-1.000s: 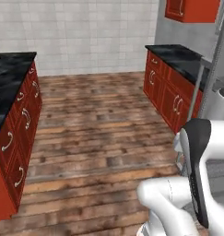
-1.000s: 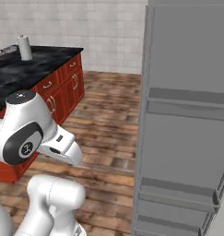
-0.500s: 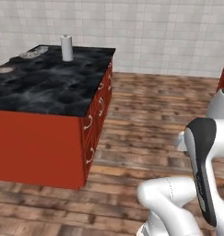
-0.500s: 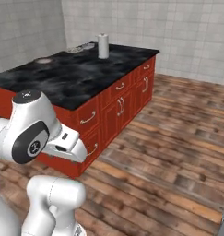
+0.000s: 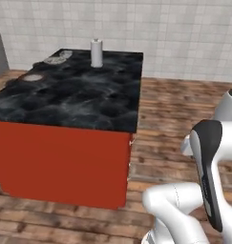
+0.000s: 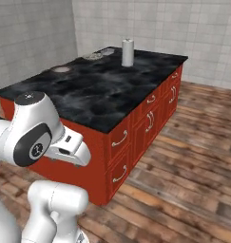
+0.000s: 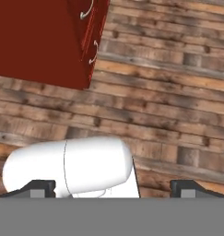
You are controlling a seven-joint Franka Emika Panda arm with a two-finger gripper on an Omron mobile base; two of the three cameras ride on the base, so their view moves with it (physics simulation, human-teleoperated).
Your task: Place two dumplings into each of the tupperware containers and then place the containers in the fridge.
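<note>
Island worktop [image 5: 79, 100] sits ahead-left of me, a roll [image 5: 96, 53] standing near its far edge, plates [image 5: 54, 60] at the far-left corner.

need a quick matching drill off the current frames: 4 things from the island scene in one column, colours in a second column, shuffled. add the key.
Things:
1. island countertop
2. cabinet fronts
3. upright cylinder on the island
4. floor

Colours:
A. brown wood planks
B. pale grey
C. black, marbled
D. red

Pairs: 1-C, 2-D, 3-B, 4-A
</note>
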